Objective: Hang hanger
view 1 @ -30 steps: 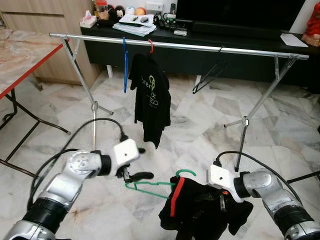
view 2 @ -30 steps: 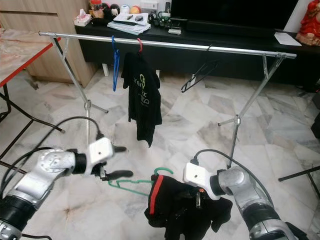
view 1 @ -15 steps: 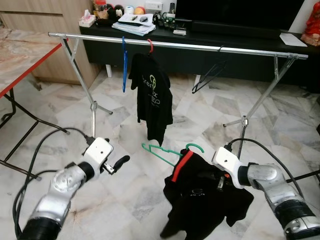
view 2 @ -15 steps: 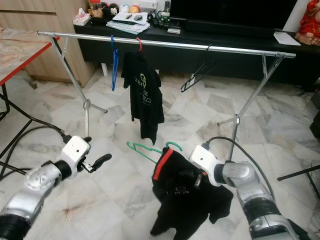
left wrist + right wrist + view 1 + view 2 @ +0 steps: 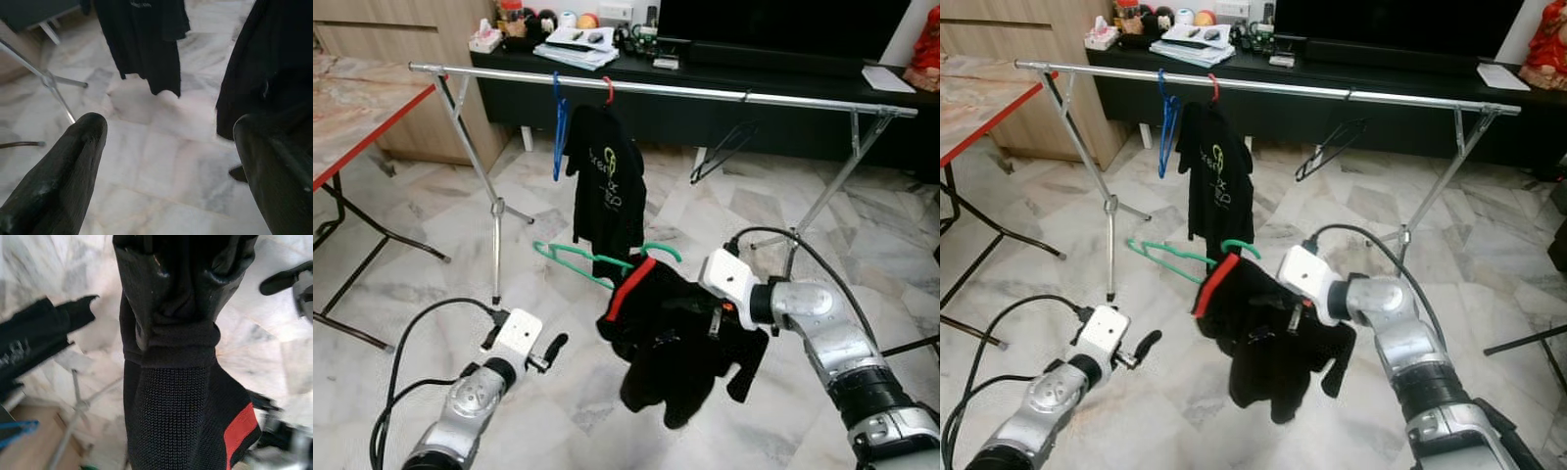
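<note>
A green hanger (image 5: 570,261) carries a black shirt with a red collar (image 5: 671,333), and both hang in the air in front of the silver rail (image 5: 705,93). My right gripper (image 5: 178,328) is shut on the shirt's black fabric away from the collar, so its fingers are largely buried in the cloth (image 5: 713,318). The hanger's hook (image 5: 663,247) sits well below the rail, close to the hem of a black T-shirt (image 5: 607,186) that hangs from a red hanger. My left gripper (image 5: 551,349) is low near the floor, to the left of the shirt, open with nothing between its fingers (image 5: 83,142).
A blue hanger (image 5: 558,122) and a black hanger (image 5: 724,147) hang bare on the rail. A red-edged table (image 5: 362,147) stands at the left. A dark TV console (image 5: 764,69) runs behind the rail. The rack's splayed legs (image 5: 497,211) rest on marble floor.
My right gripper has raised the shirt and green hanger up towards the rail. My left gripper has let go of the hanger and dropped low to the left.
</note>
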Robot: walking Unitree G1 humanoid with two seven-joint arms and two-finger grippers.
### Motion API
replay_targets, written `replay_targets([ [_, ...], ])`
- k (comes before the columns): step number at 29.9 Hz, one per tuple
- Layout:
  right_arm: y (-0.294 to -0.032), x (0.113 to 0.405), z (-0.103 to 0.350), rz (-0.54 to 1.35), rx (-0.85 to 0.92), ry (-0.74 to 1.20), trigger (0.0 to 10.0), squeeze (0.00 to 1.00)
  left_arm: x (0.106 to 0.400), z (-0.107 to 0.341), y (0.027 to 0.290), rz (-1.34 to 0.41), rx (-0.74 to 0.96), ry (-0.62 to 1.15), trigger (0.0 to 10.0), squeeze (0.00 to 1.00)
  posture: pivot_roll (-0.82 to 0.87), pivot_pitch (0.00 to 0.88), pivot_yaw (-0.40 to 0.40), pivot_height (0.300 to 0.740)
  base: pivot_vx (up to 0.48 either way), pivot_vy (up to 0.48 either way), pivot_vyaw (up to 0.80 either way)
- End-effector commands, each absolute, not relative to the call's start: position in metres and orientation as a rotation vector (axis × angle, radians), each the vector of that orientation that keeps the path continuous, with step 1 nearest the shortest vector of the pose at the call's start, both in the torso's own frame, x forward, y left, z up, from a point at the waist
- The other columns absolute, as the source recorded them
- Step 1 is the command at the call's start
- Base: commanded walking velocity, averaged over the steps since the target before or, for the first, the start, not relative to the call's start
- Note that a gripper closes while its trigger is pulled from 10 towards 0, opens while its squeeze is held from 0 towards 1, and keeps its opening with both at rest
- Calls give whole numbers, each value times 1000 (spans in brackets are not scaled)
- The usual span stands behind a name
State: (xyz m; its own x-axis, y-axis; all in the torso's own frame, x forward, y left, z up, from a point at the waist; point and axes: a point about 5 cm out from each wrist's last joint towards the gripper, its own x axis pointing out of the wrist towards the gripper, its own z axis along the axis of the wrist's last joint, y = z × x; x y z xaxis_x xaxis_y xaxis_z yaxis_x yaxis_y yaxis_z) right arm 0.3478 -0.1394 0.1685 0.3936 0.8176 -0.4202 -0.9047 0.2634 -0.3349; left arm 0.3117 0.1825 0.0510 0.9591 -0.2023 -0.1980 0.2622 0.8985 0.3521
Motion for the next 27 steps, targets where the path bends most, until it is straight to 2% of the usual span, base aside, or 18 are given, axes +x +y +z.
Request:
replay_targets([
  [1,-137,345,173,1195,-574,156,0,0,312,50,178,-239,391,147,10000,0,-98,126,-61,740,0,0,0],
  [9,-130,343,181,1199,-547,142,0,0,316,52,171,-237,430,100,10000,0,-97,137,-68,740,0,0,0],
  [12,-120,341,190,1221,-533,108,0,0,316,52,162,-291,511,72,10000,0,-97,139,-70,740,0,0,0],
  [23,-103,335,199,1258,-538,78,0,0,311,47,146,-434,604,44,10000,0,-93,140,-77,740,0,0,0],
  [27,-101,334,200,1263,-540,75,0,0,310,46,146,-435,603,45,10000,0,-92,140,-78,740,0,0,0],
])
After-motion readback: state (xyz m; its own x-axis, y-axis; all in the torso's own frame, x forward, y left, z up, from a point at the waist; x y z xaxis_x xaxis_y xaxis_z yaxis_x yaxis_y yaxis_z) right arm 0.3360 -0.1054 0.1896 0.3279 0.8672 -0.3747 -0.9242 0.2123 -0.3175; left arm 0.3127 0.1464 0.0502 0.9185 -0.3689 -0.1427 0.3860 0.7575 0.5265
